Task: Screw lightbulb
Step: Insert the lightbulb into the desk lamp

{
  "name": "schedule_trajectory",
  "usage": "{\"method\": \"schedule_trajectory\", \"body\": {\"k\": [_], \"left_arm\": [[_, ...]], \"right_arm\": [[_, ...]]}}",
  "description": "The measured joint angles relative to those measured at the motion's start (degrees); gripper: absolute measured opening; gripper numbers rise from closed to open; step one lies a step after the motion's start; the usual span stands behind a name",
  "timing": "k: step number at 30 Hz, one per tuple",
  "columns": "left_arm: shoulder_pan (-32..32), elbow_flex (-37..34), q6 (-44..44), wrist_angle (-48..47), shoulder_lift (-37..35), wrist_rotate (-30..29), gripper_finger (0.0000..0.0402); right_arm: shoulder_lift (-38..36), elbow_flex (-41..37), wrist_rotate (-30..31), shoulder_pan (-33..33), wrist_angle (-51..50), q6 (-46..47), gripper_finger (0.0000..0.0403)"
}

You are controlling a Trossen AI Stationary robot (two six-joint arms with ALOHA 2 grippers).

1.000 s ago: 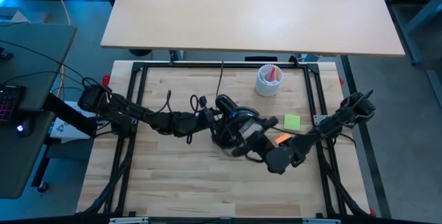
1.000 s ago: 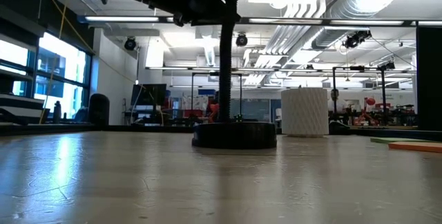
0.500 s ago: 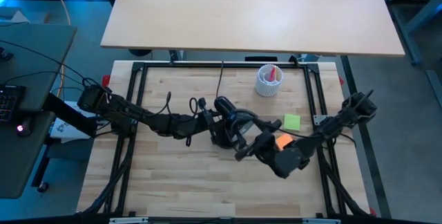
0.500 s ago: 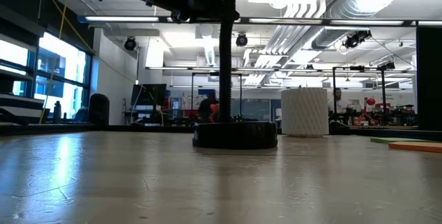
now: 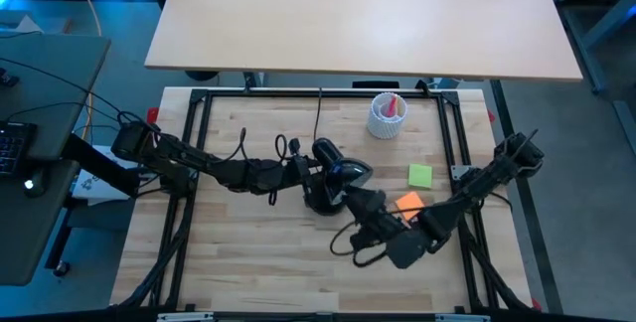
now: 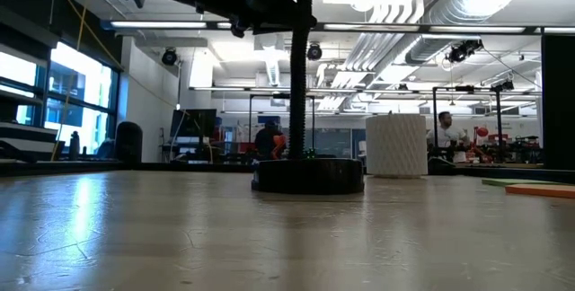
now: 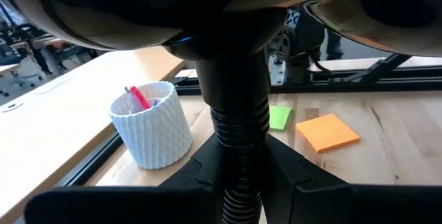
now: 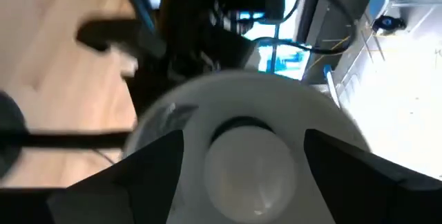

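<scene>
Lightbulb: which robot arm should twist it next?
The right. Its wrist view looks straight into the lamp shade at the lightbulb, which sits between the open jaws of the right gripper. The left gripper is busy: it is clamped on the lamp neck, probably steadying it.

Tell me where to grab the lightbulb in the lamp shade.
Grip the lightbulb by its rounded dome, the only part showing; its base hidden in the lamp shade. Come straight into the shade's mouth with the right tool, while the left tool holds the lamp neck.
</scene>
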Motion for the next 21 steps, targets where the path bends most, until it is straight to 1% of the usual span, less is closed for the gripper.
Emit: {"method": "schedule_trajectory", "body": {"k": [6, 10, 13, 17, 21], "left_arm": [[0.04, 0.00, -0.26, 0.02, 0.00, 0.17, 0.0052], [0.01, 0.00, -0.16, 0.00, 0.00, 0.28, 0.0052], [-0.02, 0.00, -0.13, 0.00, 0.00, 0.51, 0.0052], [-0.06, 0.00, -0.28, 0.02, 0.00, 1.18, 0.0052], [-0.13, 0.00, -0.43, 0.02, 0.00, 1.54, 0.0052]], "right_arm": [[0.00, 0.02, 1.70, -3.05, -4.05, -0.07, 0.0298], [0.00, 0.02, 2.14, -4.29, -3.45, 0.06, 0.0298], [0.02, 0.02, 2.16, -4.95, -0.90, 1.50, 0.0298], [0.09, 0.00, 2.39, -5.13, 5.58, 9.60, 0.0298], [0.09, 0.00, 3.60, -5.22, 10.83, 22.66, 0.0298]]}}
